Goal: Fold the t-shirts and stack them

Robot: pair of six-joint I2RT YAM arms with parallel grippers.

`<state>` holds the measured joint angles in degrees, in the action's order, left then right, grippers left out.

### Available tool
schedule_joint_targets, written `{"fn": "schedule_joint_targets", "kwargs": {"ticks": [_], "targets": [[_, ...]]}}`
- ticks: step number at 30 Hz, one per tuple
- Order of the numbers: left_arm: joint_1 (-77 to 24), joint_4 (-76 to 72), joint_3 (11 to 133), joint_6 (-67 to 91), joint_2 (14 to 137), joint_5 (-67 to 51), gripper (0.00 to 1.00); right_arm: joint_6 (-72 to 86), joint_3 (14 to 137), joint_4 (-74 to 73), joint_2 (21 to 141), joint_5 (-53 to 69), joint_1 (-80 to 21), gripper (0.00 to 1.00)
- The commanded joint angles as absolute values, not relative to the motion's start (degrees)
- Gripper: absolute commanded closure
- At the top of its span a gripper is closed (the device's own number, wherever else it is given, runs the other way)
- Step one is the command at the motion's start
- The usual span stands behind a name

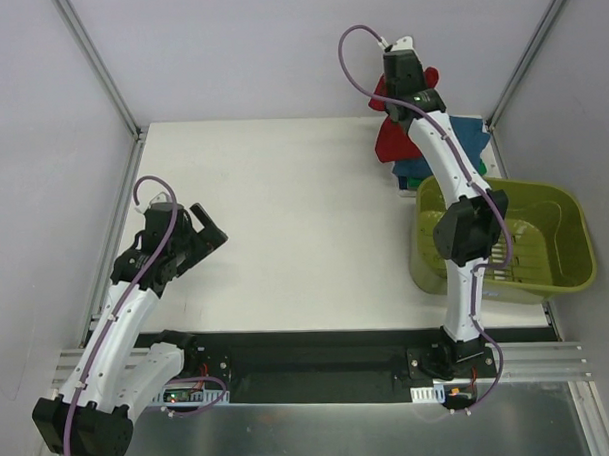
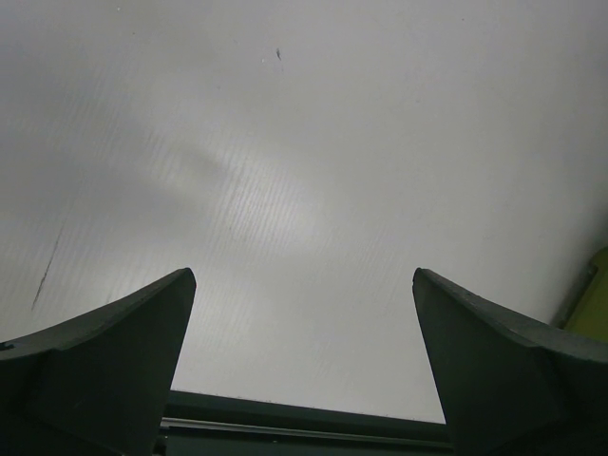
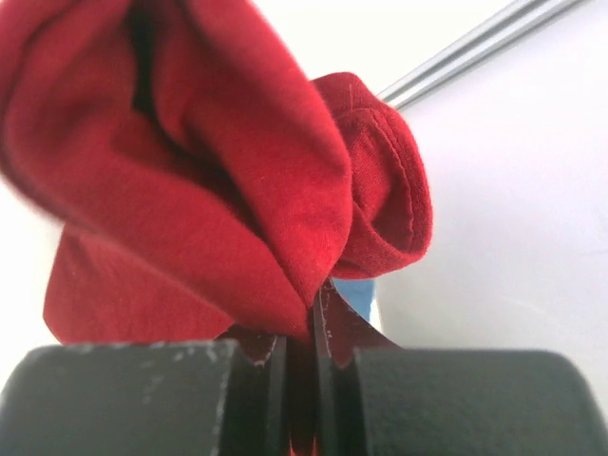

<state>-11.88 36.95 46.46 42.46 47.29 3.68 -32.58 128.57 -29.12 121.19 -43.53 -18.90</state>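
My right gripper (image 1: 401, 73) is raised at the far right corner and shut on the dark red t-shirt (image 1: 393, 137), which hangs in a bunch beneath it. In the right wrist view the red cloth (image 3: 218, 180) is pinched between the closed jaws (image 3: 313, 328). A folded teal-blue t-shirt (image 1: 473, 137) lies on a green folded one (image 1: 413, 169) at the far right of the table, partly behind the arm. My left gripper (image 1: 207, 231) is open and empty above the table's left side; its fingers (image 2: 114, 361) frame bare table.
An olive-green plastic basket (image 1: 546, 270) stands at the right edge of the white table (image 1: 295, 228), next to the right arm. A metal frame post (image 1: 99, 65) runs along the back left and another at the back right.
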Motion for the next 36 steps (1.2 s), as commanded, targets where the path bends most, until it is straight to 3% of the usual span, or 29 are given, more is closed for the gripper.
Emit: {"fn": "schedule_joint_targets", "kwargs": {"ticks": [1, 11, 19, 25, 32, 34, 35, 36], "targets": [[-11.16, 37.88, 48.69, 42.63, 48.34, 4.31, 0.01, -24.36, 131.22, -32.25, 116.63, -38.06, -14.60, 0.99], [-11.16, 37.53, 49.66, 42.54, 52.20, 5.27, 0.01, -17.85, 131.92, -37.00, 117.68, -29.55, -4.40, 0.98], [-11.16, 37.18, 50.71, 42.28, 55.37, 5.10, 0.01, -10.47, 131.84, -40.69, 122.07, -14.97, 3.85, 0.81], [-11.25, 37.18, 51.24, 42.27, 57.04, 5.45, 0.01, -9.40, 134.91, -40.61, 126.82, -6.08, 7.73, 0.54], [-11.16, 37.00, 52.12, 42.19, 58.53, 5.01, 0.01, -9.84, 135.09, -38.59, 127.36, -5.01, 9.40, 0.35], [-11.16, 37.00, 52.12, 42.19, 58.62, 4.92, 0.00, -10.37, 134.74, -38.58, 126.30, -4.14, 9.40, 0.25], [-11.16, 37.09, 52.12, 42.19, 58.45, 4.83, 0.01, -10.37, 134.48, -38.50, 125.78, -3.78, 9.40, 0.05], [-11.25, 36.92, 52.03, 42.19, 58.36, 4.75, 0.00, -10.37, 134.21, -38.50, 124.47, -3.34, 9.40, 0.03]]}}
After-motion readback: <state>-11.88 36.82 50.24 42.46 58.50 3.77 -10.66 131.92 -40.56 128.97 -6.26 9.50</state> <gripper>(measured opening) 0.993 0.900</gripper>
